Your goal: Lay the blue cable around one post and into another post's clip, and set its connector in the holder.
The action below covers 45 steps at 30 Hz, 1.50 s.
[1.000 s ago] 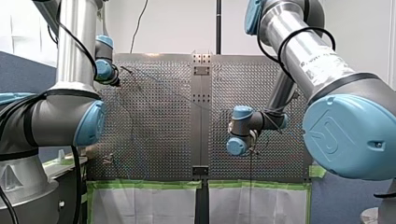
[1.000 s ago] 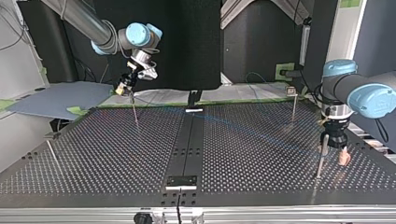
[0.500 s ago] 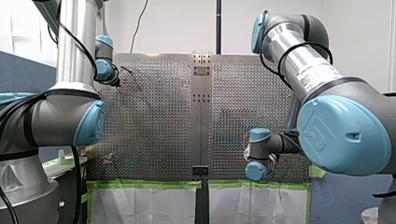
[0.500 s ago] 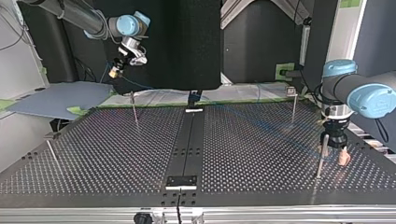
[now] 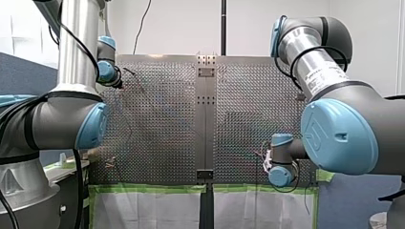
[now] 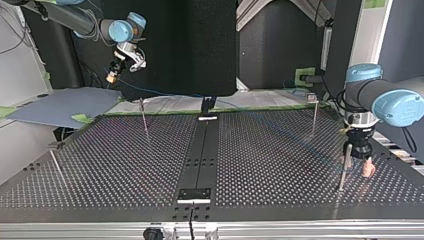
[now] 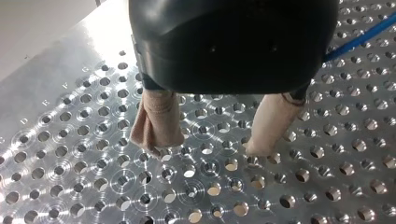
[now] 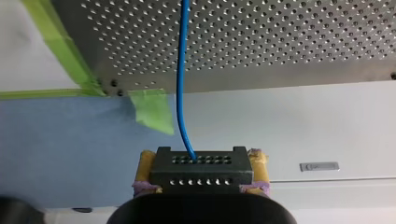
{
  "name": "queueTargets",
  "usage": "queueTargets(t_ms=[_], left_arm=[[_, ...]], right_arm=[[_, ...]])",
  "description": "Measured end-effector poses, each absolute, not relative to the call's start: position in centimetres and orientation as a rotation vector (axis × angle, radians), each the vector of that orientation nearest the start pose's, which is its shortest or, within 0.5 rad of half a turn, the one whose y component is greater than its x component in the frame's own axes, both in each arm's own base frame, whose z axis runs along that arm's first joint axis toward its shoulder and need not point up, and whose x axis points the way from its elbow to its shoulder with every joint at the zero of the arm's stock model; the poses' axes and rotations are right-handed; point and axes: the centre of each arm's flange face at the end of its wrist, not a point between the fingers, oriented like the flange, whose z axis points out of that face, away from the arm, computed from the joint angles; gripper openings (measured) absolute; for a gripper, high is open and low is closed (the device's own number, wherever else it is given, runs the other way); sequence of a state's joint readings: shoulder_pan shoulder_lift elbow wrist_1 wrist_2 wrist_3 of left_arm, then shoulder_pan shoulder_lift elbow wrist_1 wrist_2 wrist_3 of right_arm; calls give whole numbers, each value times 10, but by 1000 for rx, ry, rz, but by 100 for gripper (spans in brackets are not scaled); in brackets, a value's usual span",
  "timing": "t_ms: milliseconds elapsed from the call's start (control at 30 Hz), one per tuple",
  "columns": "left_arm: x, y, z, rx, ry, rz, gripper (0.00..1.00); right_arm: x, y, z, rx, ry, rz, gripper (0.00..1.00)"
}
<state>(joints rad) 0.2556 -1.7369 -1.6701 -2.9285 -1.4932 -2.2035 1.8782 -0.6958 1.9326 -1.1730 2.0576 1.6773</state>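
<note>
My right gripper (image 8: pixel 201 164) is shut on a black connector (image 8: pixel 201 167), its yellow pads on either side. The blue cable (image 8: pixel 180 70) runs from the connector ahead over the perforated table's edge. In the top view my right gripper (image 6: pixel 112 78) hangs in the air beyond the table's far left edge, and the cable (image 6: pixel 150 93) trails from it toward the table. My left gripper (image 7: pixel 208 137) stands open, its beige fingers (image 7: pixel 156 119) just above the plate with nothing between them. In the top view it (image 6: pixel 361 162) hovers beside a thin post (image 6: pixel 343 172) at the right.
More thin posts (image 6: pixel 144 115) (image 6: pixel 315 111) (image 6: pixel 55 164) stand on the perforated table (image 6: pixel 125 165). A black centre strip carries a small bracket (image 6: pixel 195 194) near the front edge. Green tape (image 8: pixel 152 109) marks the table's border.
My right arm has carried the connector off the table, up and to the left in the top view, drawing the cable after it. My left arm has stayed still.
</note>
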Motion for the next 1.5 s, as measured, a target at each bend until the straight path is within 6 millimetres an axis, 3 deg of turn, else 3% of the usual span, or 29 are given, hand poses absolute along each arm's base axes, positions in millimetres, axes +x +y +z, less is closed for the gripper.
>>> queueTargets(t_ms=[333, 600, 1500], left_arm=[[561, 2, 374, -646, 1501, -349, 100], [561, 2, 374, -646, 1501, -348, 100], [560, 0, 373, -641, 1512, -343, 100]], right_arm=[[217, -540, -31, 1073, -1305, 1084, 0], [193, -556, -57, 1154, -1270, 1016, 0], [232, -554, -59, 1404, -968, 1086, 0]])
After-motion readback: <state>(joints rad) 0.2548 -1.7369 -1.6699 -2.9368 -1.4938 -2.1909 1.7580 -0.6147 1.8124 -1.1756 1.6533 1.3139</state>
